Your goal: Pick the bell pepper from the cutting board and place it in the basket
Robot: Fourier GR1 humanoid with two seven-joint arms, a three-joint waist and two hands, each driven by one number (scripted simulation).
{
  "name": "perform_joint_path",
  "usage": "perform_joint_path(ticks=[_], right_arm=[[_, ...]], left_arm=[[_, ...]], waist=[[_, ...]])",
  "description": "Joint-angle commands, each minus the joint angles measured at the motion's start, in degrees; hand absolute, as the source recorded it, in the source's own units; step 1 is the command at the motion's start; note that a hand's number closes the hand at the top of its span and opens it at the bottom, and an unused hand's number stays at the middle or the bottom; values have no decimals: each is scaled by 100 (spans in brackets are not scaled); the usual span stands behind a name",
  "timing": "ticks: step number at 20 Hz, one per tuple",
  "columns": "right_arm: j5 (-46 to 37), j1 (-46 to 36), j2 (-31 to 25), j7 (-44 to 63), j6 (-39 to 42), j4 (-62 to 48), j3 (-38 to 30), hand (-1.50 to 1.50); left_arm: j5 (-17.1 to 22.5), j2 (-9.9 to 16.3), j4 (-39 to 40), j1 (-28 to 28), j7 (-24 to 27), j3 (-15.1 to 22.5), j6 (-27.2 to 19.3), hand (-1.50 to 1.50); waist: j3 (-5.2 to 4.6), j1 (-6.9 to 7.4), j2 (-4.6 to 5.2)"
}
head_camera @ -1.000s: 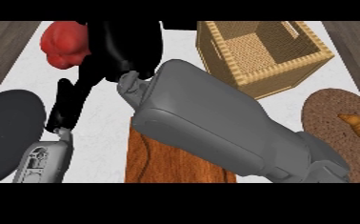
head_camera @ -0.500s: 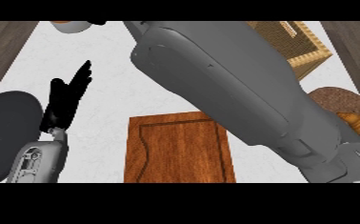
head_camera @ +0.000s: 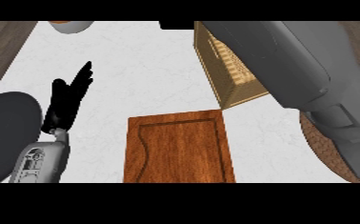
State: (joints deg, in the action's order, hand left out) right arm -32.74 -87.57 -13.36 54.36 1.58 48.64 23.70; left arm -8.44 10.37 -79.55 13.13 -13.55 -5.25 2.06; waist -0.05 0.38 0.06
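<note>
Basket (head_camera: 226, 70): woven, boxy; board (head_camera: 179, 147) wooden.

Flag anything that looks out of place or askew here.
Nothing is spilled or damaged. The cutting board lies bare, no bell pepper in sight. The right forearm hides much of the basket. The left hand rests open.

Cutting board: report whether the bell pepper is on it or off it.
Off. The cutting board shows only bare wood in the head view. The pepper shows nowhere; the right forearm hides most of the basket, so whether it is inside cannot be told.
</note>
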Motion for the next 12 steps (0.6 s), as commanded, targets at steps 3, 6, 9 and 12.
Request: perform_joint_path(ticks=[3,6,9,12], right_arm=[[-282,547,-601,-746,198,-451,-67,150],[-220,788,-959,-897,469,41,-297,150],[-247,906,-921,-1656,360,-427,-413,150],[-275,1138,-913,-2235,78,-613,-575,150]], left_arm=[[73,-19,-337,-54,-223,36,68,0],[-39,14,-63,-54,-75,-25,-27,0],[35,97,-257,-131,-172,-25,125,0],[-136,-124,-70,-73,149,64,-141,0]], waist=[[5,29,2],[6,-47,-13],[5,17,3],[4,30,22]])
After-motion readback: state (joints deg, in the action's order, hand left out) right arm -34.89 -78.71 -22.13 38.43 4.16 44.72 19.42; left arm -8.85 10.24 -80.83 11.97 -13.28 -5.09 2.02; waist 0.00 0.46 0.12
